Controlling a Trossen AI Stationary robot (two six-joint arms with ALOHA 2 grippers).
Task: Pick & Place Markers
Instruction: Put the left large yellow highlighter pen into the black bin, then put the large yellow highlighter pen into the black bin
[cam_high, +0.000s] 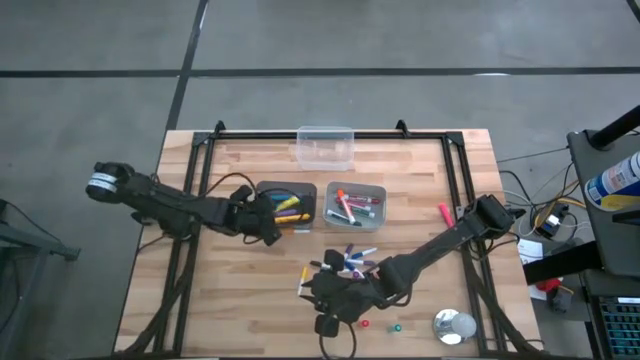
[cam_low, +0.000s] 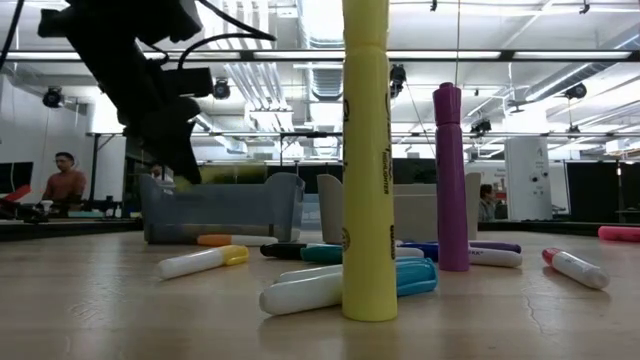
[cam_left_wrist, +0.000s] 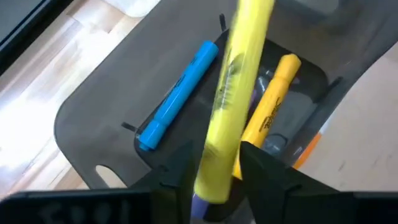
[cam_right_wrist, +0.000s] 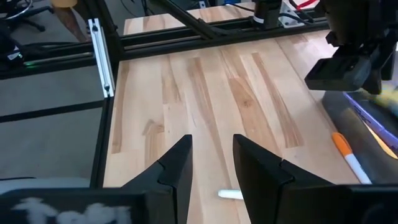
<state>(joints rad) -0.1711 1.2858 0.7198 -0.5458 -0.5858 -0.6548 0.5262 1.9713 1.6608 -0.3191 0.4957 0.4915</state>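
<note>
My left gripper (cam_high: 268, 222) hangs over the dark bin (cam_high: 262, 190), open, with a blurred yellow marker (cam_left_wrist: 233, 81) standing in the gap between its fingers. A blue marker (cam_left_wrist: 180, 93) and a yellow one (cam_left_wrist: 273, 99) lie in that bin (cam_left_wrist: 93, 112). My right gripper (cam_high: 318, 290) is open with nothing in it, above bare wood beside the loose pile of markers (cam_high: 352, 262). In its wrist view the right gripper (cam_right_wrist: 211, 146) has a white marker end (cam_right_wrist: 230, 194) below it. In the low view, a yellow marker (cam_low: 368, 160) and a purple one (cam_low: 450, 180) stand upright on the table. My left gripper has the yellow marker's lower part (cam_left_wrist: 211, 177) between its two fingers, which come slanting down from the table's left. The marker runs along the fingers, out over the bin. It is blurred while the fingers are sharp; whether they touch it I cannot tell.
A grey bin (cam_high: 378, 192) with markers stands right of the dark one, and a clear container (cam_high: 323, 147) behind both. A pink marker (cam_high: 444, 211) lies at the right, a silver tape roll (cam_high: 453, 325) and tiny caps (cam_high: 365, 323) near the front edge.
</note>
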